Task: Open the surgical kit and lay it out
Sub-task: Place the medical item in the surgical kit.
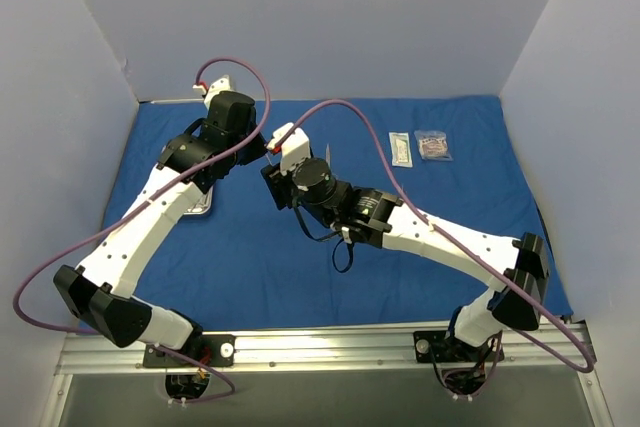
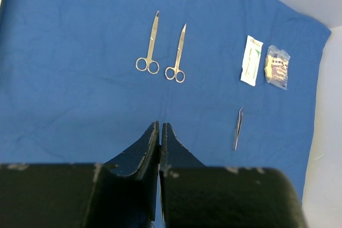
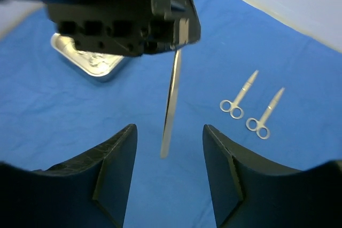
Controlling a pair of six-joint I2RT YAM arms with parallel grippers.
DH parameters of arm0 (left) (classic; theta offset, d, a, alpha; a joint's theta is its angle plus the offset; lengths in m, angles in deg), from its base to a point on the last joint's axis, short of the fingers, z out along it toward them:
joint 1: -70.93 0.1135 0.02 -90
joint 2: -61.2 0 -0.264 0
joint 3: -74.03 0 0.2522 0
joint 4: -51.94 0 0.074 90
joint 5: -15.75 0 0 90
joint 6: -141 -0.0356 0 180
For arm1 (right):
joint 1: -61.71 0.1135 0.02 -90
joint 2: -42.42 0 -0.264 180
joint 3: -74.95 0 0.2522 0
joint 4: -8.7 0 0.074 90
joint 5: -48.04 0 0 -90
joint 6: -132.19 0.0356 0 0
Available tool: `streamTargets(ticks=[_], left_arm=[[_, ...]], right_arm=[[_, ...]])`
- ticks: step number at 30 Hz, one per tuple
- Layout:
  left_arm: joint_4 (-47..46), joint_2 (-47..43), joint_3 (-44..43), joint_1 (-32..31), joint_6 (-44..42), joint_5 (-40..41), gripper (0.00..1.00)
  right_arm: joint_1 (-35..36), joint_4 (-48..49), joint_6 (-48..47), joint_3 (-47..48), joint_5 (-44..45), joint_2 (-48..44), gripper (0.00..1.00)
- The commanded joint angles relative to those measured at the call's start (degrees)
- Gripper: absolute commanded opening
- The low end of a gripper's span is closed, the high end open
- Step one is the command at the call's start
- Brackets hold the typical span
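The royal-blue cloth [image 1: 450,237] lies spread flat over the table. My left gripper [image 2: 160,126] is shut on thin tweezers [image 3: 171,100], which hang down from it in the right wrist view. My right gripper [image 3: 170,132] is open, its fingers [image 3: 115,169] standing apart on either side of the tweezers' lower tip without touching it. Two silver pairs of scissors lie side by side on the cloth. A second pair of tweezers [image 2: 238,128] lies to their right. Two small packets [image 2: 251,60] [image 2: 277,67] lie beyond. The steel tray [image 3: 91,60] sits on the left.
Both arms meet over the cloth's left-centre, hiding the scissors in the top view. The tray [image 1: 200,209] shows partly under the left arm. Pale walls close in the cloth on three sides. A metal rail [image 1: 320,347] runs along the near edge.
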Motion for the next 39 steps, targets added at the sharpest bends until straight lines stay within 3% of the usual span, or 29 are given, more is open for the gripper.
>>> streamTargets(ticks=[1,9,15,20,22,25,26,33,36,39], left_arm=[[2.6,0.12,-3.81,-0.51,2.58,2.46,0.02],[3.65,0.73,-4.43,-0.68,3.9,2.37,0.02],[4.71,0.99,-4.61,-0.68,4.78,2.81,0.02],[5.24,1.0,-4.52,-0.68,5.4,2.99,0.02],[5.24,0.91,-4.34,-0.68,5.58,3.07,0.02],[4.8,0.56,-3.73,-0.68,5.49,2.9,0.14],[4.36,0.3,-3.21,-0.68,5.49,2.81,0.26],[1.29,-1.38,-1.27,-0.33,4.52,4.22,0.64],[0.32,-2.08,-0.74,0.37,3.65,4.3,0.78],[0.14,-2.69,0.05,1.94,2.5,5.01,0.86]], right_arm=[[1.26,0.09,-2.53,2.41,6.59,1.72,0.47],[2.41,1.49,-4.03,2.32,8.43,4.18,0.41],[3.9,1.84,-6.22,3.46,12.64,6.03,0.24],[4.51,2.02,-6.05,3.9,15.72,7.0,0.02],[4.6,1.76,-5.44,3.99,16.95,7.09,0.0],[4.52,1.06,-4.91,3.64,17.49,6.82,0.0],[4.43,0.79,-2.73,3.64,17.4,6.74,0.0],[2.24,-3.93,4.58,1.27,15.21,6.21,0.0],[-0.31,-5.09,8.0,-1.01,12.75,5.25,0.0],[-4.0,-6.32,11.08,-4.61,9.51,3.67,0.0]])
